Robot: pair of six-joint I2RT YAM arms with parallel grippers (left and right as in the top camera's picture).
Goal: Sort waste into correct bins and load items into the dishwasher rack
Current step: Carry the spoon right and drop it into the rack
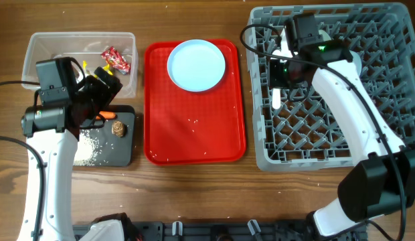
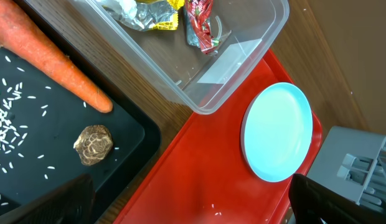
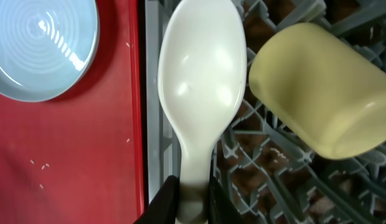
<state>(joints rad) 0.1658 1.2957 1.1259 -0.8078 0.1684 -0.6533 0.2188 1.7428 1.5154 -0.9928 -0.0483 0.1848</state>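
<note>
Overhead, the left arm is seen bent over the black tray [image 1: 124, 152], with the left gripper [image 1: 104, 84] at the tub [image 1: 33, 50]. The right arm is stretched to the rack [image 1: 395, 80] corner beside the red tray [image 1: 194, 127].

In the left wrist view, the jaws are spread wide and nothing is held; carrot [image 2: 56, 62] and lump [image 2: 93, 144] lie on the black tray.

In the right wrist view, the spoon [image 3: 202, 81] handle is pinched by the right gripper [image 3: 192, 202] over the rack edge, beside the cup [image 3: 324, 87].

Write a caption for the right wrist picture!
Right claw holds the white spoon over the rack, beside the yellow cup.
</note>
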